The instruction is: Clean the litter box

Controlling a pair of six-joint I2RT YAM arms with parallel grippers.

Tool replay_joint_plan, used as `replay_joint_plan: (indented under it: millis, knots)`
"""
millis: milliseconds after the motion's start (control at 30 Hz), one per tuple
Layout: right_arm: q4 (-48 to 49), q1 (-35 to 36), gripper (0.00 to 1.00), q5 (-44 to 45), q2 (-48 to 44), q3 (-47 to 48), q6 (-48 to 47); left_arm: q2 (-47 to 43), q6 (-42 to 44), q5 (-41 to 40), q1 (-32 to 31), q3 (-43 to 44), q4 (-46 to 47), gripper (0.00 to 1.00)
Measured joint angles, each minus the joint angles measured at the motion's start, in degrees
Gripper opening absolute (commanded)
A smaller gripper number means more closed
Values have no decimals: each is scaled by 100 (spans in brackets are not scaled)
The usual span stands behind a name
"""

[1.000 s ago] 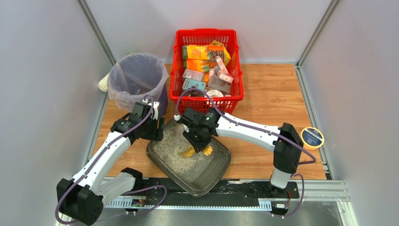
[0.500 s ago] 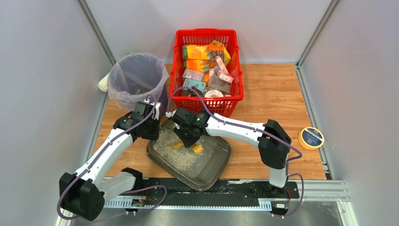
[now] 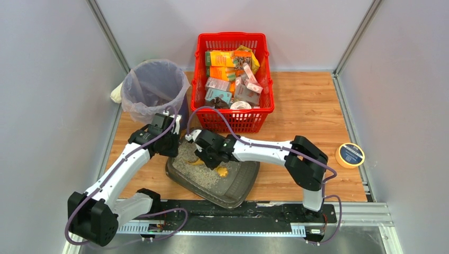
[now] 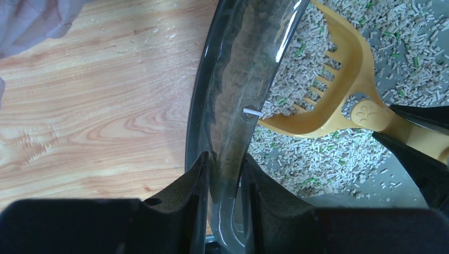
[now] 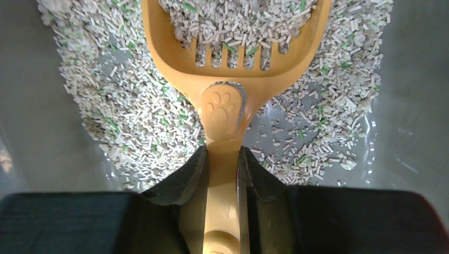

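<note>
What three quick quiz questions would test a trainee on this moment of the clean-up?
1. True or false: the left hand grips the litter box by its rim.
2. The right hand holds: A) a scoop; B) a sponge; C) a brush.
3. Fill in: the scoop's bowl carries ___.
Key: 1 true; 2 A; 3 litter.
</note>
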Motion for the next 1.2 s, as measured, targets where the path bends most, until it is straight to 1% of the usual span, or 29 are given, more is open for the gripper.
replay_joint_plan:
  millis: [233,333,500,600,700,733,800,833,900,1000,1100,1200]
  knots:
    - [1300,116,0,227,-262,-1023,-450,28,52,7,0,24,-15,18]
    - [1829,136,0,291,-372,-1394,-531,26,57,-2,0,24,-15,18]
    - [3032,219,0,518,-645,-2223,-564,17,61,-9,0,24,-15,18]
    - [3377,243,0,599,-693,-2430,-562,7,61,-24,-2,24,-15,20]
    - [3585,262,0,673,-758,-2555,-551,-4,59,-46,-4,24,-22,28]
    - [3628,264,0,693,-785,-2588,-551,-9,59,-46,-4,24,-24,33]
    - [3665,267,0,752,-868,-2623,-551,-17,52,-83,-9,24,-26,38]
    - [3665,267,0,765,-911,-2629,-551,-24,42,-109,-9,24,-28,43]
    - [3663,269,0,776,-1019,-2636,-553,-46,28,-131,-9,24,-28,51]
    - [3663,269,0,785,-1161,-2638,-553,-131,-15,-127,-7,24,-15,59]
    - [3665,269,0,809,-1248,-2658,-553,-365,-22,-107,-9,24,-4,64]
    - [3689,269,0,813,-1300,-2715,-551,-671,-17,-105,-7,22,4,67]
